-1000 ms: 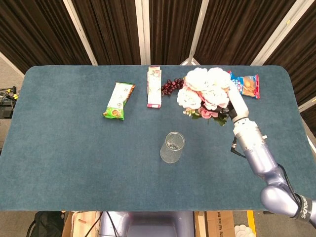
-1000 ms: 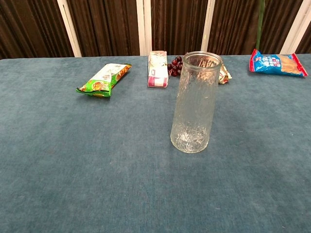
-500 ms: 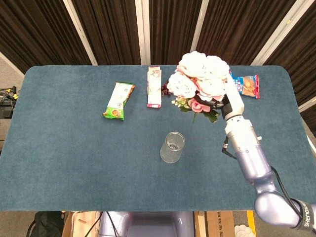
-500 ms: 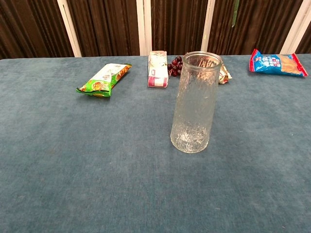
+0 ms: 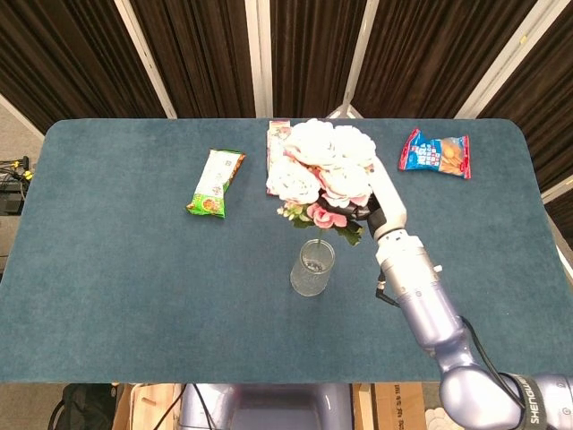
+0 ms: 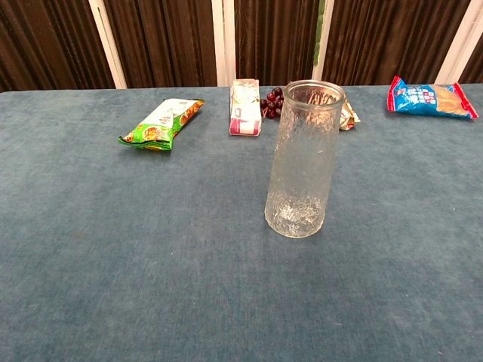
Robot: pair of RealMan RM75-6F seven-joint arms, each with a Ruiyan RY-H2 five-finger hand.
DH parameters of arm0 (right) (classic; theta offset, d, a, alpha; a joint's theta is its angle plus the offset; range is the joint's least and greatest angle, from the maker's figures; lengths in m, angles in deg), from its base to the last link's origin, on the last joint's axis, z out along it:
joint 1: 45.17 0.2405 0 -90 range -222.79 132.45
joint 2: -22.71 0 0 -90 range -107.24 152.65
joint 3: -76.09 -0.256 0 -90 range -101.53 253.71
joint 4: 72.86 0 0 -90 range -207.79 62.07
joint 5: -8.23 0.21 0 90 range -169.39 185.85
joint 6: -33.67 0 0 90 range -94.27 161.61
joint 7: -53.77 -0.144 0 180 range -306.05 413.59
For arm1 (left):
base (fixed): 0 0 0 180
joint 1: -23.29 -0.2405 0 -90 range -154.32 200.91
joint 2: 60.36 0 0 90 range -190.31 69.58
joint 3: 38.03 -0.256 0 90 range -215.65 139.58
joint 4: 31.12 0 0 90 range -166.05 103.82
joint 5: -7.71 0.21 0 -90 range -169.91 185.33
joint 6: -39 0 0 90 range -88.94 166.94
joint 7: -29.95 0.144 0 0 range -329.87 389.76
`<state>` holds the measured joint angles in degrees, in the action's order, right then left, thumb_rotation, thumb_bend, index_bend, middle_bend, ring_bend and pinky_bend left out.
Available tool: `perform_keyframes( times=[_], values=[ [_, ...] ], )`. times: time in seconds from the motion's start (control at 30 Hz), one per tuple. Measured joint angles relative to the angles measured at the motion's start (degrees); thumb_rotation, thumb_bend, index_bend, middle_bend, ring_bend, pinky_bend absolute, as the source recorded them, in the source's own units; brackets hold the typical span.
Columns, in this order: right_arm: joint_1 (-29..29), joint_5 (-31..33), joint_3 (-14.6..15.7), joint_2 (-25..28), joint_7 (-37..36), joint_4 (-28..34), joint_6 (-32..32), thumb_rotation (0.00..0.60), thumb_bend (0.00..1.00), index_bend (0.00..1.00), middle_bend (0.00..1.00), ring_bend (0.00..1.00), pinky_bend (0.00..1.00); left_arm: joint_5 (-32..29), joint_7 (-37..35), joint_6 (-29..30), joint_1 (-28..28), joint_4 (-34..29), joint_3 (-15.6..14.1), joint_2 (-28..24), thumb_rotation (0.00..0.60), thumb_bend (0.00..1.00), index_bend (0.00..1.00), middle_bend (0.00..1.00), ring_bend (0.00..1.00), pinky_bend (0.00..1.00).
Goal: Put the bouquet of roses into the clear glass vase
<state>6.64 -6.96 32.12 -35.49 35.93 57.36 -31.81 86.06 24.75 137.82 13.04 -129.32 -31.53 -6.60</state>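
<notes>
Bouquet [image 5: 320,170] hides right hand [image 5: 374,215] & grip; stems cut off in chest view

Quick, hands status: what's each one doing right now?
Left hand: not visible in either view.
Right hand: holding the bouquet of roses up over the table, just behind the clear glass vase; the blooms hide most of the hand.

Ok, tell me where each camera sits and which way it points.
Head view: high above the near table edge, looking steeply down at the table; shows the right arm with its right hand holding the bouquet behind the vase.
Chest view: well above the tabletop, facing across the table to the curtains; no hand visible.
Shared: vase, green packet, blue packet.
</notes>
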Motion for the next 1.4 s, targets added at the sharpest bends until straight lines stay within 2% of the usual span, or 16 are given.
perform_keyframes(
  times=[0.4,0.8,1.13,1.23,1.33,1.4],
  values=[
    [-0.5,-5.6,5.0,-5.5,-0.2,-2.3,-0.4,0.6,0.53,0.66,0.49,0.53,0.22,-0.2,-1.8,0.3,-0.4,0.4,0.1,-0.4,0.6,0.2,0.1,0.0,0.0,0.0],
    [-5.1,-12.9,9.8,-9.5,-4.7,-5.7,4.0,0.6,0.53,0.66,0.49,0.5,0.22,-0.3,-0.7,0.7,-0.5,0.1,0.1,-0.2,0.6,0.2,0.1,0.0,0.0,0.0],
    [-7.7,-19.7,13.1,-13.4,-8.4,-10.9,9.4,0.6,0.53,0.66,0.49,0.46,0.21,-0.4,0.5,0.9,-0.5,-0.2,0.1,0.1,0.6,0.2,0.1,0.0,0.0,0.0],
    [-8.2,-21.2,13.9,-14.5,-9.3,-12.6,10.9,0.6,0.53,0.66,0.49,0.44,0.19,-0.7,0.4,0.9,-0.5,-0.2,0.2,0.1,0.6,0.2,0.1,0.0,0.0,0.0],
    [-8.7,-22.8,14.7,-15.4,-10.2,-14.0,12.2,0.6,0.52,0.64,0.48,0.4,0.13,-0.8,0.6,0.9,-0.5,-0.2,0.3,0.1,0.6,0.2,0.1,0.0,0.0,0.0],
    [-9.0,-23.8,15.1,-15.7,-10.6,-14.4,13.1,0.6,0.46,0.59,0.42,0.33,0.08,-0.7,0.7,0.8,-0.5,-0.2,0.3,0.1,0.6,0.2,0.1,0.0,0.0,0.0]
  ],
)
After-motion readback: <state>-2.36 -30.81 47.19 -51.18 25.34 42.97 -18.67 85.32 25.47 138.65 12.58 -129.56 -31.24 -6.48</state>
